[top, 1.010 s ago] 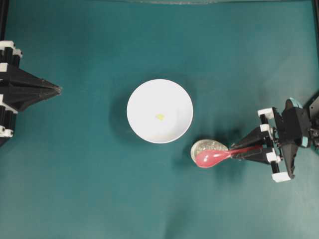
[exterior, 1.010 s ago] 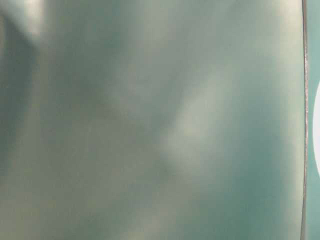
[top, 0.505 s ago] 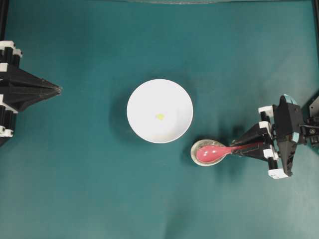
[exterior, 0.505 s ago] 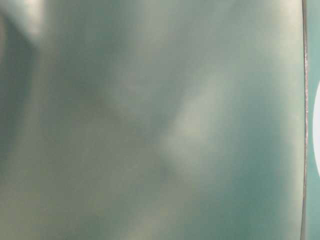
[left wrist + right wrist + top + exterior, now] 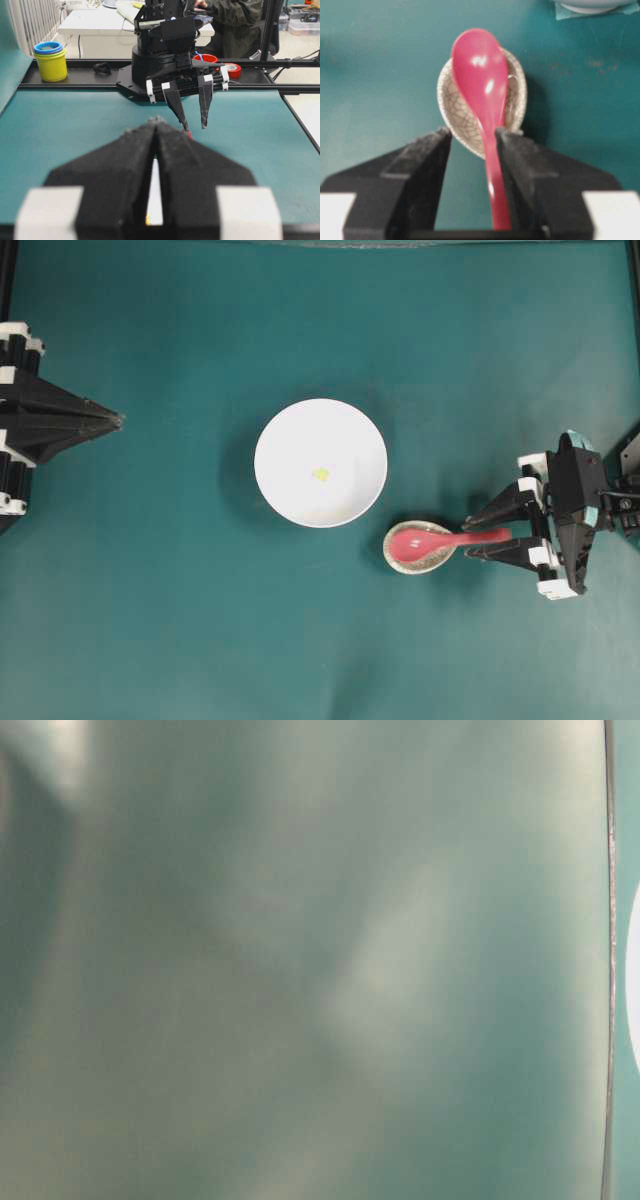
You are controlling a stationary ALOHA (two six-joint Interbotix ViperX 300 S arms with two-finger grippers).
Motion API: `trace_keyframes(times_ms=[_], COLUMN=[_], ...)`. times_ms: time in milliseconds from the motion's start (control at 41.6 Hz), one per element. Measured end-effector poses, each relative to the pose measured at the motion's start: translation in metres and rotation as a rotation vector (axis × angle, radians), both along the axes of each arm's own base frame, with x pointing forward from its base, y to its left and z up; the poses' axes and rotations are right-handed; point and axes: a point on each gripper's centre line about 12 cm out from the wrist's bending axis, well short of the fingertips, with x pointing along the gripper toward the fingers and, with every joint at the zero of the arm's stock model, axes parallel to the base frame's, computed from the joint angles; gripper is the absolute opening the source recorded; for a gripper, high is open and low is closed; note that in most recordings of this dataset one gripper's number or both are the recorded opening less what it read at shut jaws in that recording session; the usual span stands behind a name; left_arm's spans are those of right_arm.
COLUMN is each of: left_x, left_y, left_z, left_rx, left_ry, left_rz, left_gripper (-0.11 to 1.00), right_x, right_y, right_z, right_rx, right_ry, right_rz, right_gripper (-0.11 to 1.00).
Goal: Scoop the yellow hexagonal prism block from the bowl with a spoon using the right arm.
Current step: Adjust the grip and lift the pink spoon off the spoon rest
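The white bowl (image 5: 345, 435) stands mid-table with the tiny yellow hexagonal prism block (image 5: 320, 475) inside. The pink-red spoon (image 5: 420, 539) lies with its scoop in a small speckled spoon rest (image 5: 404, 562), right of the bowl. My right gripper (image 5: 470, 538) is open, its fingers on either side of the handle. In the right wrist view the spoon (image 5: 480, 65) rests on the crackled rest (image 5: 455, 110). The handle runs between the fingers of my right gripper (image 5: 474, 135), close along one finger and well apart from the other. My left gripper (image 5: 118, 421) is shut at the far left, holding nothing.
The table is covered in teal cloth (image 5: 200, 620). Black frame rails run along the left and right edges. The left wrist view shows the right arm's base (image 5: 165, 55) across the table and a yellow cup stack (image 5: 50, 61) beyond the rail. The table-level view is a teal blur.
The right gripper brought the spoon down onto the speckled rest and then opened, letting go of the handle. The left arm has not moved.
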Motion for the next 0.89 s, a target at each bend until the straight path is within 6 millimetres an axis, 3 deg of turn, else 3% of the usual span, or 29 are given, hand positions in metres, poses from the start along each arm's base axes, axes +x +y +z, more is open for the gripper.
trace_keyframes(times_ms=[361,889], left_x=[0.0,0.0], left_y=[0.0,0.0], left_z=[0.0,0.0], left_rx=[0.0,0.0], left_ry=[0.002,-0.003], left_rz=[0.0,0.0], left_gripper=[-0.01,-0.01], right_x=[-0.003,0.001], right_y=[-0.001,-0.001], right_z=[-0.005,-0.038], right_rx=[-0.026,-0.115], right_ry=[-0.004,-0.063], right_rz=[0.014,0.031], right_gripper=[0.47,0.47])
